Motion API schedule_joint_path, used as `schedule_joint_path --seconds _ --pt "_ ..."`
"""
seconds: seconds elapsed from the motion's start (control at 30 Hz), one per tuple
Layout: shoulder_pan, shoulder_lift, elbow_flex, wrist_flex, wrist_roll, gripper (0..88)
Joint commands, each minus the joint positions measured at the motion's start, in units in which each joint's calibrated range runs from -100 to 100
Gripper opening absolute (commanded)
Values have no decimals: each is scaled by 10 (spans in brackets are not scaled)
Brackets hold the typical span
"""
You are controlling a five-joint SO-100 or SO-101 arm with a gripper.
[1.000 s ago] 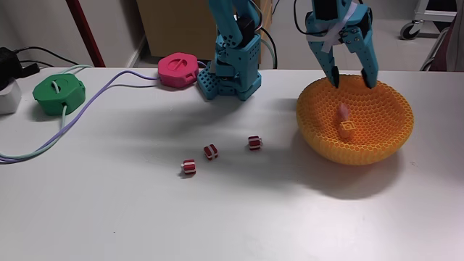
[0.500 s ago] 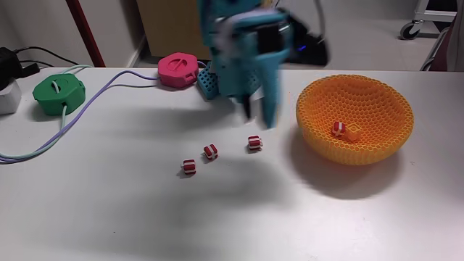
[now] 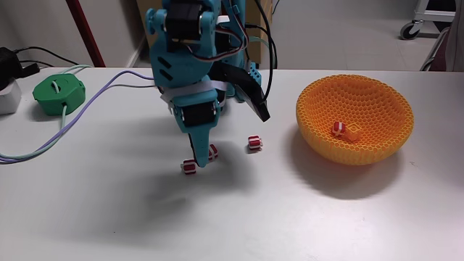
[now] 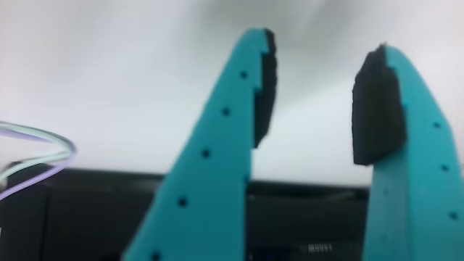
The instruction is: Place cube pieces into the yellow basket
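The teal arm (image 3: 190, 65) is bending forward and down over the middle of the counter (image 3: 239, 217) in the fixed view, its wrist pointing at the surface. The pincer (image 3: 228, 138) is standing apart: one finger is reaching down beside the cube pieces, the other, black-tipped, is splaying out to the right. In the wrist view the pincer (image 4: 312, 109) is showing a clear gap between its two dark pads (image 4: 264, 87), with nothing held between them. Three red-and-white cube pieces (image 3: 254, 142) are lying on the counter at mid-frame, one of them just beside the lower finger tip, partly hidden. The yellow basket (image 3: 355, 148) is sitting at the right of the frame, well apart from the pincer, holding two more small cubes, one red and one orange-yellow.
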Motion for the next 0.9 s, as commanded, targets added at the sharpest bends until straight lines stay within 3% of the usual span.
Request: schedule_joint_path --seconds 0.0,0.67,0.73,0.8,0.87 --pt "28 30 -9 -22 2 178" --pt "67 117 48 -127 12 182" --pt "68 133 39 -130 15 151" --pt "70 144 33 -135 15 17" --pt "75 146 24 -136 15 0"
